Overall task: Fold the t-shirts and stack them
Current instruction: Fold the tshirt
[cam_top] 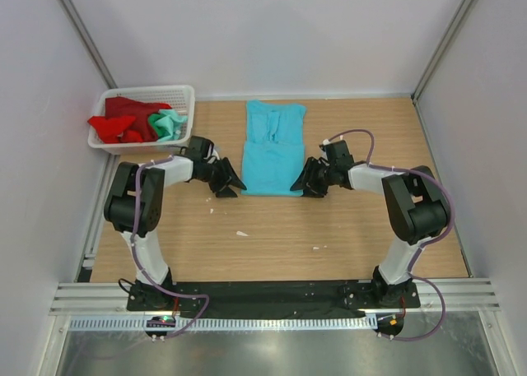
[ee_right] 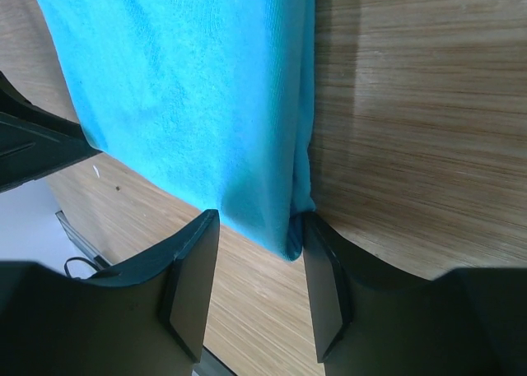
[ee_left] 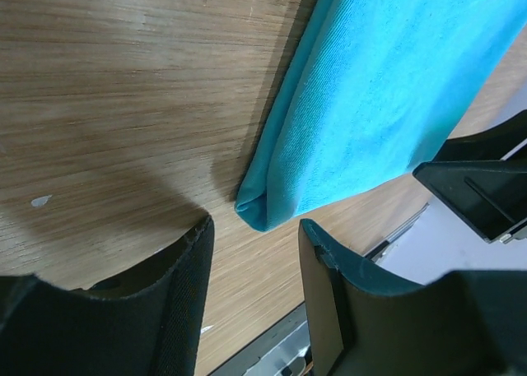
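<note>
blue shirt (cam_top: 270, 158): laid flat
left gripper (cam_top: 232, 187): parted, just off 7 o'clock corner
right gripper (cam_top: 302, 184): parted around 5 o'clock corner

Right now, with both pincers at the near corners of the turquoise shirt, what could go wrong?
1. The left pincer is open and the turquoise shirt has its corner just ahead of the jaws, not between them. Closing now might catch only the tip, or nothing.
2. The right pincer straddles a layered corner that sits close to one finger. It may pinch only some layers, so the fold could open on lifting.
3. Uneven grips would likely skew the next fold.
</note>
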